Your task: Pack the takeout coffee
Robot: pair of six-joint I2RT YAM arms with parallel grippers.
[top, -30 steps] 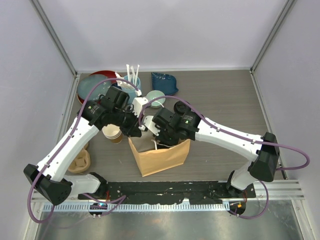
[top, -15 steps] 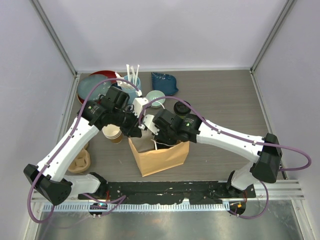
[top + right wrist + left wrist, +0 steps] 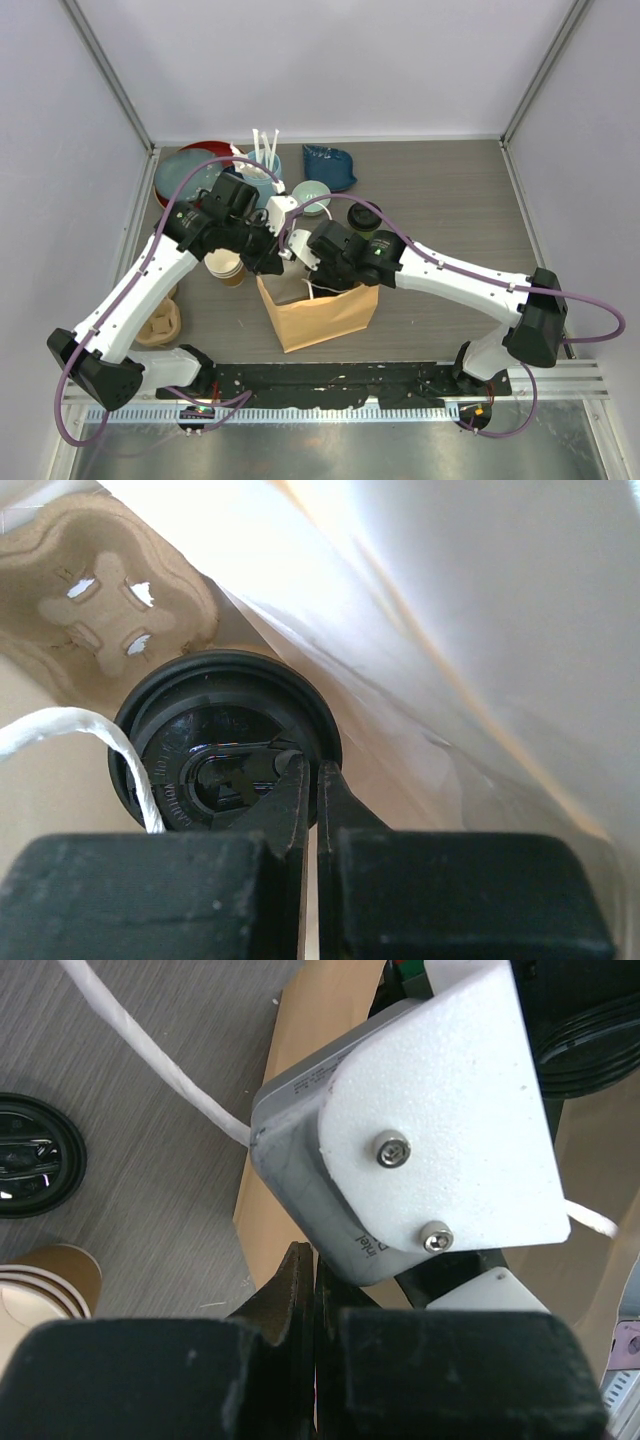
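Note:
A brown paper bag (image 3: pixel 322 312) stands open mid-table. My left gripper (image 3: pixel 270 262) is shut on the bag's back-left rim (image 3: pixel 285 1175) and holds it open. My right gripper (image 3: pixel 312 770) reaches down inside the bag and is shut on the rim of a cup's round black lid (image 3: pixel 215 750). The cup sits beside a pulp cup carrier (image 3: pixel 100 605) at the bag's bottom, and its wall colour is hidden. A black lid (image 3: pixel 362 216) shows on the table behind the bag, and another (image 3: pixel 30 1160) left of it. I cannot tell if cups are under them.
A stack of lidless brown cups (image 3: pixel 226 268) stands left of the bag. A blue holder with white stirrers (image 3: pixel 262 160), a red plate (image 3: pixel 195 160), a teal bowl (image 3: pixel 312 195) and a blue pouch (image 3: pixel 328 165) stand at the back. Pulp carriers (image 3: pixel 160 325) lie at the left edge.
My right arm has shifted a little to the right over the bag, uncovering more of the black lid behind it. The left arm and the bag have stayed still.

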